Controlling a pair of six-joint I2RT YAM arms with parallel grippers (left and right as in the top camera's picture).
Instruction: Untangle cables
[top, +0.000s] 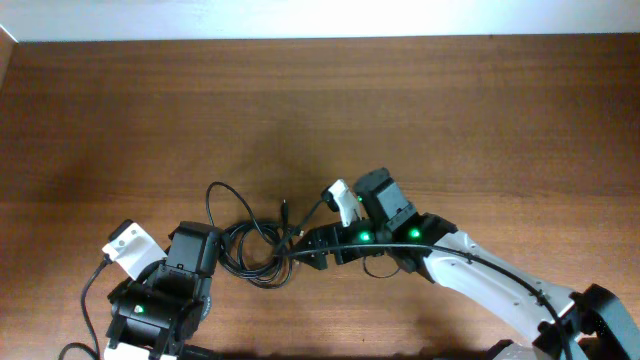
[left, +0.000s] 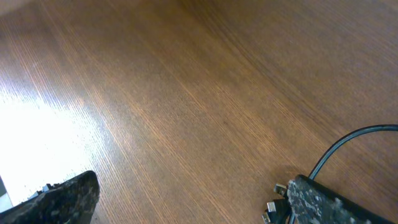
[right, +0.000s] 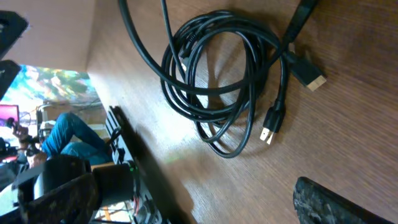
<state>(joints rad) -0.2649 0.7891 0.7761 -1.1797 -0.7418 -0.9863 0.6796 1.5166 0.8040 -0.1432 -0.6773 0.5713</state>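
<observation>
Lying coiled, cables (top: 255, 248) just beside right tool (top: 308, 251); wide table (top: 300, 100) toward far edge.

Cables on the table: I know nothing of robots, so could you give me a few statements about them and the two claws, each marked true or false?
1. The cables lie coiled together on a wooden table. True.
2. The cables are white. False: they are black.
3. The right gripper is clamped on a plug. False: its fingers stand wide apart with nothing between them, and the gold-tipped plug lies loose on the table.
4. In the overhead view the coil sits between the two arms. True.
5. The left gripper is shut tight. False: it is open.
</observation>
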